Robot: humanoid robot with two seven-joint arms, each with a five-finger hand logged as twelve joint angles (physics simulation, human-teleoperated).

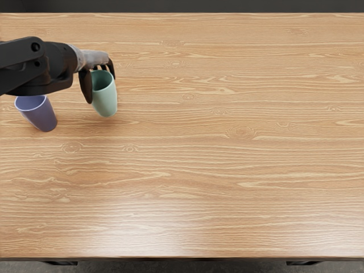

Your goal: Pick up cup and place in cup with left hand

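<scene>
Nearest the camera, by the look of it, is the left arm (31, 62), black and jointed, coming in from the picture's left edge over the far left part of the table (216, 176). It reaches rightward to the left hand (92, 59), whose back is pale grey and whose digits are black and point down. The hand is partly closed on the mint cup (106, 102), thumb (85, 86) along the cup's left side and fingers curled at the far and right side of its rim (how firm the hold is, I cannot tell). The mint cup has its mouth up; whether its base touches the wood, I can't be sure.

Just left of it, nearer the picture's left edge, the purple cup (41, 117) stands upright on the table, its open mouth close below the forearm as seen from here (the far rim runs right up against the black casing). A strip of wood shows between the two cups. Both sit well apart from the table's near edge, and grained wood reaches from the mint cup to the picture's right side.
</scene>
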